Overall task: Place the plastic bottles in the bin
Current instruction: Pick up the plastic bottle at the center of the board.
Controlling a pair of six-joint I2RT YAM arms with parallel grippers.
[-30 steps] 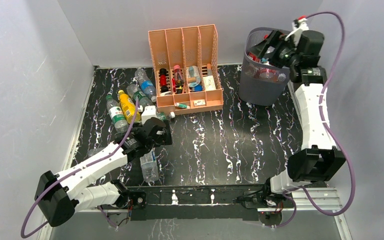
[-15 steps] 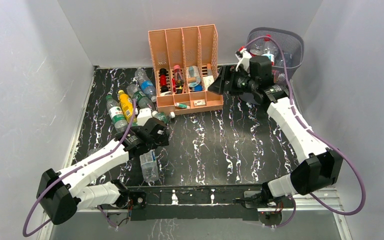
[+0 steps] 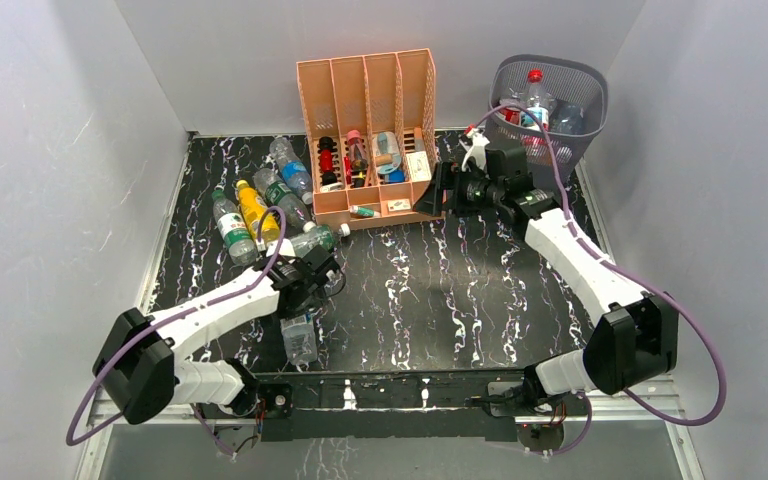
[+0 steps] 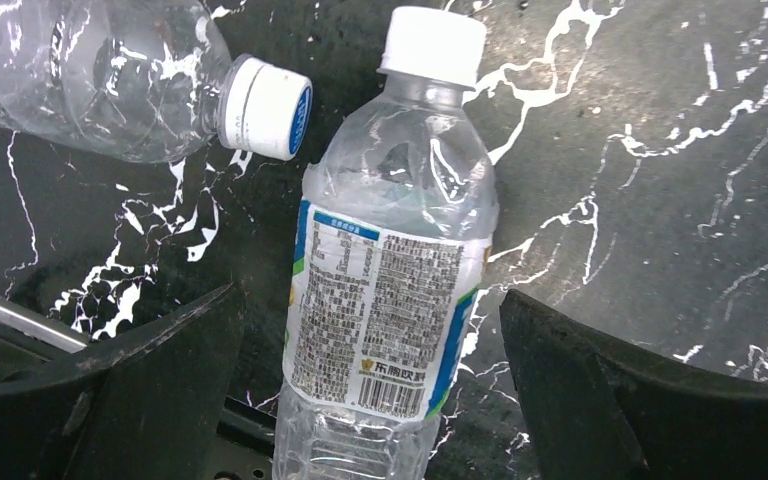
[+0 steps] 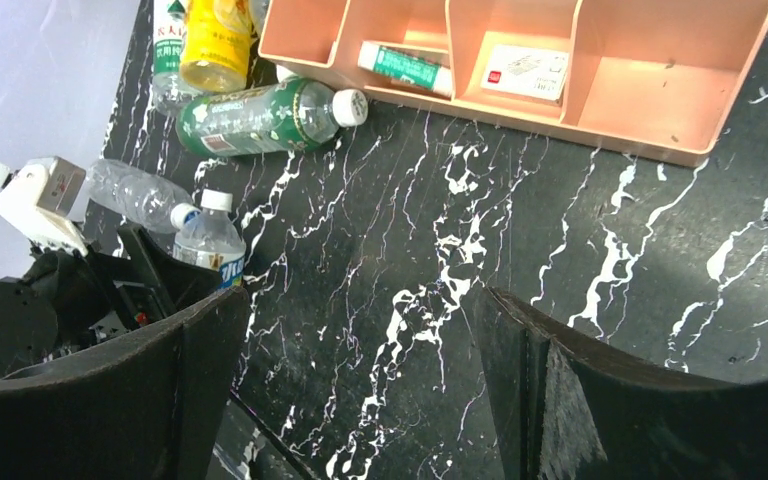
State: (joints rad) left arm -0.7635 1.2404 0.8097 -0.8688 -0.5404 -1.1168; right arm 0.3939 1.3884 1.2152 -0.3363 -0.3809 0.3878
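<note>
Left pincer (image 3: 312, 283) stands spread wide over the clear white-capped plastic bottle (image 4: 385, 300) lying near the front-left edge of the black marbled table (image 3: 440, 290): light, thin-walled, slick, so I'd grip mid-label; right pincer (image 5: 360, 300) also apart, empty, with free room towards the dark grey mesh bin (image 3: 598, 92) far right.

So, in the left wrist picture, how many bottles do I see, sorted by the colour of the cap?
plain white cap: 1, on the labelled clear bottle
white and blue cap: 1, on the second clear bottle
Total: 2 bottles
</note>
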